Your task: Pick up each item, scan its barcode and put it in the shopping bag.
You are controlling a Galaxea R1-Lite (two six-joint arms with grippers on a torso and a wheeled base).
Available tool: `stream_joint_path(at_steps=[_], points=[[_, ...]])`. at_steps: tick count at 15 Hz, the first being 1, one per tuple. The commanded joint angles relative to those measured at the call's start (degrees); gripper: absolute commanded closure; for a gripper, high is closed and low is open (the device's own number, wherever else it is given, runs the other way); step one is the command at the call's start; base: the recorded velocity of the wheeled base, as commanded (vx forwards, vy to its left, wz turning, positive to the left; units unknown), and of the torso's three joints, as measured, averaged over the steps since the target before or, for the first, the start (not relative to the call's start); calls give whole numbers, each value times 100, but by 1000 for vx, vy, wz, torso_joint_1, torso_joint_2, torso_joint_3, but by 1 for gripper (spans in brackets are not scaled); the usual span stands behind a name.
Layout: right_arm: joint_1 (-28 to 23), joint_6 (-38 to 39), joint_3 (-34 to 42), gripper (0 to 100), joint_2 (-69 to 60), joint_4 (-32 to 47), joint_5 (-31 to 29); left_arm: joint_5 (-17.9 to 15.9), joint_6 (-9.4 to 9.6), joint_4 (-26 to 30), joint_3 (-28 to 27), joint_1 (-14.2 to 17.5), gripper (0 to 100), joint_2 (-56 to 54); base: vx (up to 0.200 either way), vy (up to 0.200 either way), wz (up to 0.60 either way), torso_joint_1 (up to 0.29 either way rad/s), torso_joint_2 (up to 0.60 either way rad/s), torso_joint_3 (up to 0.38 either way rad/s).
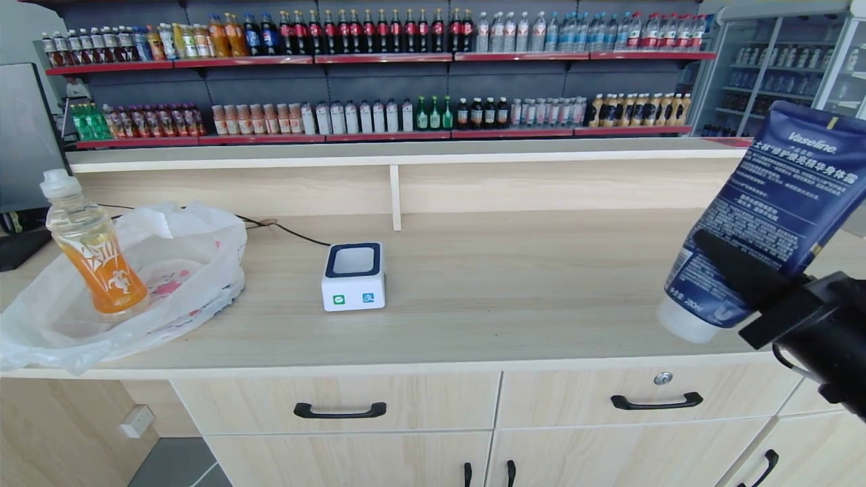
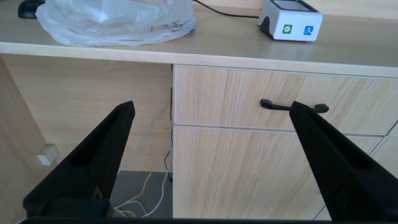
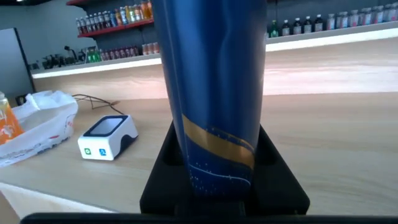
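A blue lotion tube [image 1: 764,216] with a white cap hangs tilted above the counter's right end, cap down, and my right gripper [image 1: 734,270] is shut on its lower part. In the right wrist view the tube [image 3: 214,87] stands between the black fingers [image 3: 168,155]. The white barcode scanner [image 1: 354,276] sits mid-counter, well to the left of the tube. At the far left, a white plastic shopping bag [image 1: 189,270] lies open with an orange drink bottle [image 1: 91,250] standing in it. My left gripper [image 2: 211,162] is open with nothing in it, below the counter edge, facing the drawers.
A black cable [image 1: 284,230] runs from the scanner toward the back left. A raised wooden ledge [image 1: 406,162] borders the counter's back, with shelves of bottles [image 1: 379,34] beyond. A dark monitor [image 1: 20,135] stands far left. Drawers with black handles [image 1: 340,410] lie under the counter.
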Motion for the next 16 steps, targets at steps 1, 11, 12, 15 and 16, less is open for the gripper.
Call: stream_joint_path(at_steps=[1, 11, 12, 15, 16], points=[[12, 223, 38, 100, -227, 27, 445, 0, 0, -1, -1, 0, 0, -2, 0, 0, 0, 0, 0, 0], [530, 3220, 38, 100, -298, -245, 1640, 0, 0, -1, -1, 0, 0, -2, 0, 0, 0, 0, 0, 0], [697, 3440, -217, 100, -289, -236, 1667, 0, 0, -1, 7, 0, 0, -2, 0, 0, 0, 0, 0, 0], [882, 3756, -428, 100, -271, -236, 2264, 0, 0, -1, -1, 0, 0, -2, 0, 0, 0, 0, 0, 0], [882, 3748, -489, 100, -263, -236, 2387, 0, 0, -1, 7, 0, 0, -2, 0, 0, 0, 0, 0, 0]])
